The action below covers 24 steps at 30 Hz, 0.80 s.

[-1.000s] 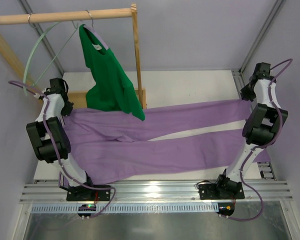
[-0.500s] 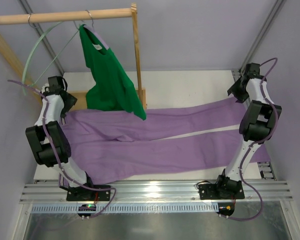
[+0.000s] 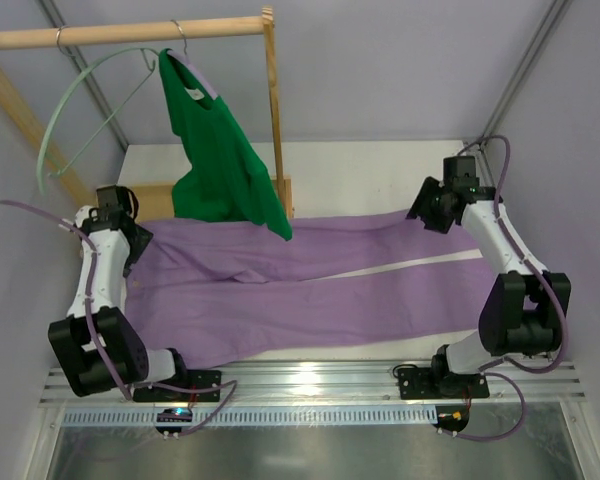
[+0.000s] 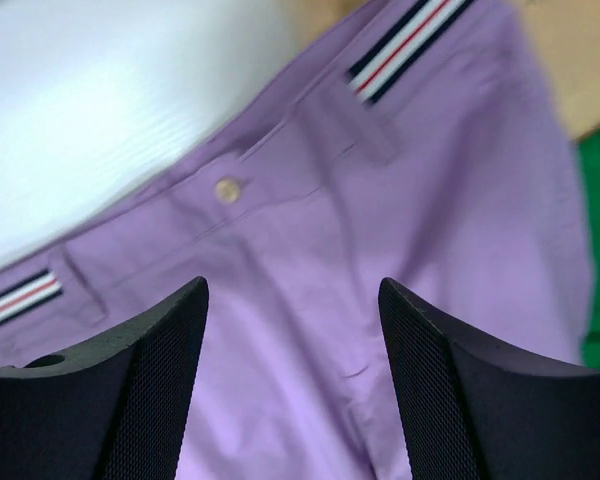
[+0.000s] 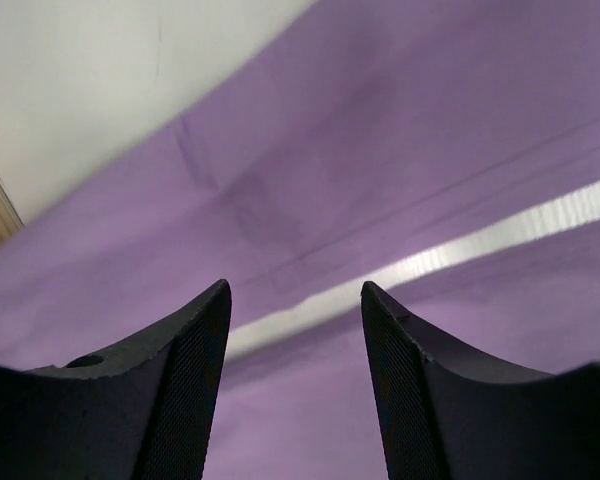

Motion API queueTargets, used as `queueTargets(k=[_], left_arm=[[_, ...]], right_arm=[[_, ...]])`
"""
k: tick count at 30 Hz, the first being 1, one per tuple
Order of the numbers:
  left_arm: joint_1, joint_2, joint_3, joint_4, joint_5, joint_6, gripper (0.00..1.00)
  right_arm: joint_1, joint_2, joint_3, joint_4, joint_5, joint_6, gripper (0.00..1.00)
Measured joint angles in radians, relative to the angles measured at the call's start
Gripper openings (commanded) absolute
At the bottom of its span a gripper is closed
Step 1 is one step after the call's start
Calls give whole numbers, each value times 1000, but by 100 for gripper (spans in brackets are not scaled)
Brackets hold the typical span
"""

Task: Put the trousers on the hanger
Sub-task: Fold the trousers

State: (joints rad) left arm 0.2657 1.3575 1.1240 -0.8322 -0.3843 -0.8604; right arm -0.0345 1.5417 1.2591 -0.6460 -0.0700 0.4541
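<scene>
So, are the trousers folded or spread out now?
Spread out. The trousers lie flat across the table, both legs stretched side by side with a white strip of table showing between them.

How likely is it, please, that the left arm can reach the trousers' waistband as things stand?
Probably yes: the left end effector hangs open just over the trousers at the waistband, nothing between.

I can read no text, number or brand in any of my views. On the trousers (image 4: 310,260), seen from my left wrist, the striped waistband (image 4: 405,45) and the small button (image 4: 227,189) carry no writing. A small pale patch at the neck of the green top (image 3: 220,150) is too small to read.
</scene>
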Motion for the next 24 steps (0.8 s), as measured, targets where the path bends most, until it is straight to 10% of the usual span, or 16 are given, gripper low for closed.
queueTargets(k=[14, 24], left_arm=[[69, -189, -316, -153, 20, -211, 62], [78, -114, -381, -128, -61, -232, 29]], right_arm=[[147, -268, -275, 11, -42, -16, 58], [149, -300, -288, 0, -49, -40, 59]])
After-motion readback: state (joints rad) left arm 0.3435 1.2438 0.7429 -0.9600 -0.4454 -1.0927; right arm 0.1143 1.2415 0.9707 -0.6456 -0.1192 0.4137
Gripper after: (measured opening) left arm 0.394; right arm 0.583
